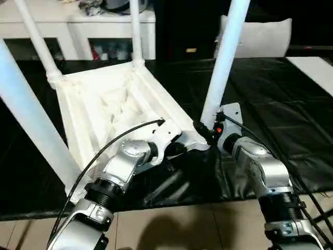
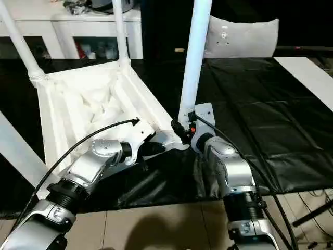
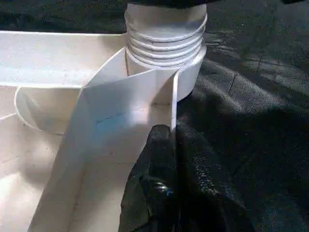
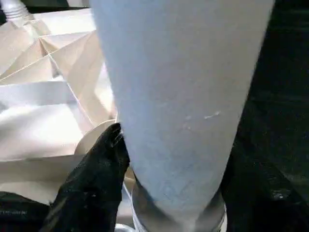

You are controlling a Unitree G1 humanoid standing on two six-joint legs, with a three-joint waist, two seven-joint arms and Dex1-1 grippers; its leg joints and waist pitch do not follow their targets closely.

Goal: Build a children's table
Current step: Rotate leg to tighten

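Table top first: the white plastic square table top [image 1: 112, 112] lies upside down on the black sheet [image 1: 270, 104], ribbed underside up, with four long tapered white legs standing in its corner sockets. The leg at the near corner, the white round tapered leg [image 1: 225, 60], rises from the threaded socket collar [image 3: 166, 41] at the near right, and this looks like the one being seated.

The right gripper [image 4: 169, 159] straddles that leg just above the socket, one black finger on each side of it; the fingers [image 4: 94, 179] sit against the shaft, so I judge it clamped on the leg, though the blurred wrist view leaves the contact a little uncertain. The left gripper [image 3: 166, 159] is pressed together, its tips pinching the thin edge wall of the table top right beside the same socket.

To do this step well, the left gripper should hold the top steady beside the socket while the right turns the leg about its own axis, keeping it upright so the thread does not cross. Regripping low, near the collar, gives the best control.

Beyond the table top stand a white cabinet [image 1: 78, 31] and a pale grey cushion [image 1: 260, 36].
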